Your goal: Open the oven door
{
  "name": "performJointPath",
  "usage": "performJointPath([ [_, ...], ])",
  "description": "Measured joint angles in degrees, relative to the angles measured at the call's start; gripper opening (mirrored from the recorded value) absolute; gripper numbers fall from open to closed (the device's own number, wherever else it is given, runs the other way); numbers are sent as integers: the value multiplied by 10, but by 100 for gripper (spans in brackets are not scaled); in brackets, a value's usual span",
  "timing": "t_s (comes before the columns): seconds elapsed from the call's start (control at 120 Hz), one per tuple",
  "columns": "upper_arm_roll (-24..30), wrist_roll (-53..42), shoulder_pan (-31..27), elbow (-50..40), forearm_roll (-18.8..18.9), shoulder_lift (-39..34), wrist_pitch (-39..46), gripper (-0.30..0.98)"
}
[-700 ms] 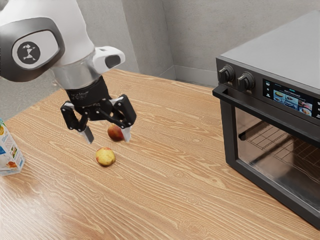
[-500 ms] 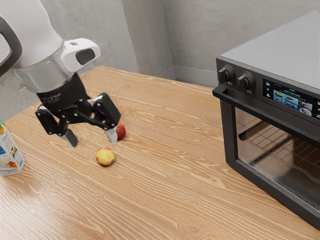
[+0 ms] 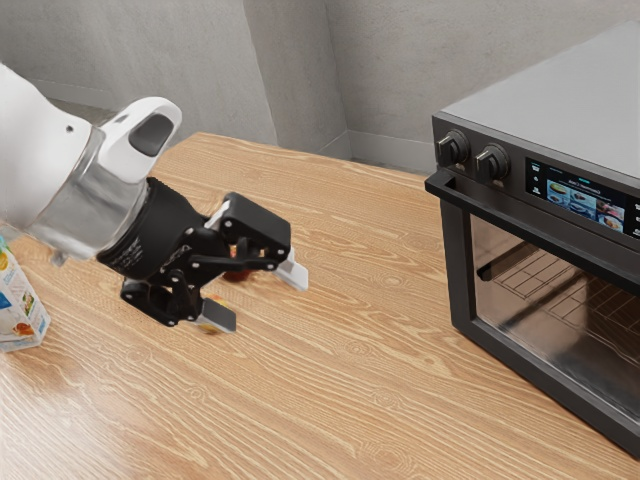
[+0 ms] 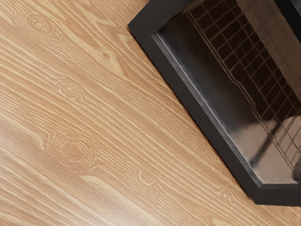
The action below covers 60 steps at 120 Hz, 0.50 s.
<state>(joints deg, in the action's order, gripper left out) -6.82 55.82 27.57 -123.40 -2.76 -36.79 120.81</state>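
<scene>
Black and two-fingered, the end effector [image 3: 256,295] has tipped over since a moment ago: it pointed nearly straight down at the wooden desk [image 3: 370,400], and now it slants out towards the exterior view's right, where the boxy dark-grey oven [image 3: 570,90] stands. Its fingers are spread wide with nothing between them. That tilt looks useful to me, since the hand seems to be lining itself up with the oven's front.

The black-framed glass door [image 3: 459,265] remains shut, its long black bar handle [image 3: 540,236] running across the top, well apart from the fingers. So I'd call this the early approach. The wrist view takes in the door's lower frame and glass, so I judge that the hand must come forward and aim higher to meet the bar. Coming in low, it might bump the glass instead of hooking the handle.
</scene>
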Motion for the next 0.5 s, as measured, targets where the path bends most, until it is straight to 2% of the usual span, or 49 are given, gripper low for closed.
performJointPath([
  [0.142,15,87,4,35,7,61,52,69],
  [0.5,31,234,5,81,12,146,134,68],
])
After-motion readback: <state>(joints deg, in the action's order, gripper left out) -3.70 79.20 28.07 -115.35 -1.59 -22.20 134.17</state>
